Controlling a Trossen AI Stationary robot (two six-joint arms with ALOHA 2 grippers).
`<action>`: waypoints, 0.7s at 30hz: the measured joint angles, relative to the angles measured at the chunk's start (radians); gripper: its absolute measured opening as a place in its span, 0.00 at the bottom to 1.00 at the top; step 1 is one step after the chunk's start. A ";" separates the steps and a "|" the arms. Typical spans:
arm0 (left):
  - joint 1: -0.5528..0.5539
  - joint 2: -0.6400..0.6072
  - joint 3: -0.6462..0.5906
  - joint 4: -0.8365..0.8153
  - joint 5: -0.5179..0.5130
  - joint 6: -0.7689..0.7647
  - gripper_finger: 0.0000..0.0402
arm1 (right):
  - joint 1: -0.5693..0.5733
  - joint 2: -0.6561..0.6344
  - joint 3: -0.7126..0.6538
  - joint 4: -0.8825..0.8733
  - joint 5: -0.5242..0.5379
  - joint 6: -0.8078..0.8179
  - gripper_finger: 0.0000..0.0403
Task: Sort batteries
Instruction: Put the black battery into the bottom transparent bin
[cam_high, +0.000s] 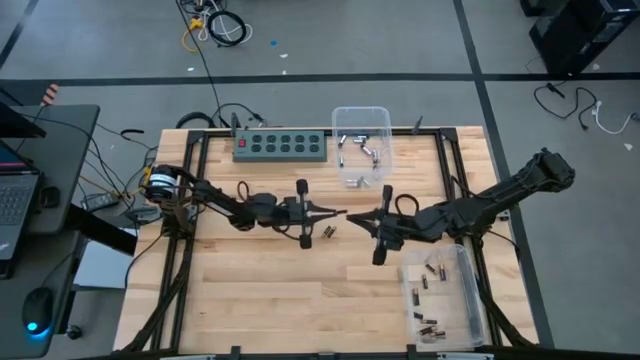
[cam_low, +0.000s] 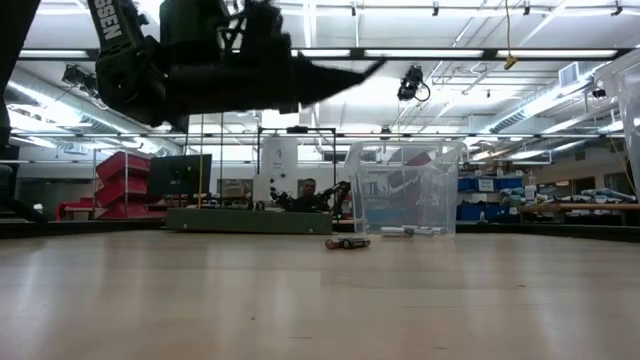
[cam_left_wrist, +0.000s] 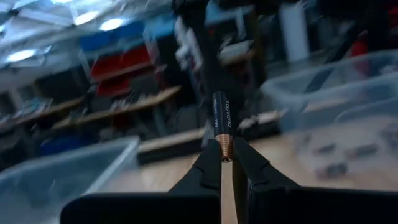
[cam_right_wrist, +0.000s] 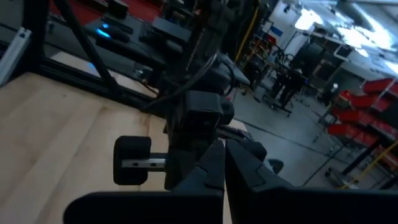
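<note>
Above the middle of the wooden table (cam_high: 250, 300), the left pincer (cam_high: 340, 213) is closed on a black-and-copper battery (cam_left_wrist: 222, 127), which is held level, sticking out from its fingertips, while the right pincer (cam_high: 352, 215) is brought tip to tip with it, its jaws pressed together on nothing visible. Two loose batteries (cam_high: 329, 232) are seen on the table just near of the meeting point. Silvery cells are held in the far clear bin (cam_high: 362, 118) beside the green power strip (cam_high: 281, 146), and dark cells in the near right clear bin (cam_high: 470, 300).
</note>
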 joint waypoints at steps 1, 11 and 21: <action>0.000 0.000 0.000 0.022 0.024 0.003 0.00 | 0.005 0.000 0.000 0.011 0.000 -0.010 0.00; 0.001 0.000 0.000 0.146 0.180 0.007 0.00 | 0.072 0.000 0.000 0.074 -0.001 -0.132 0.00; 0.001 0.000 0.000 0.177 0.189 0.005 0.00 | 0.066 0.000 0.000 0.081 -0.002 -0.123 0.01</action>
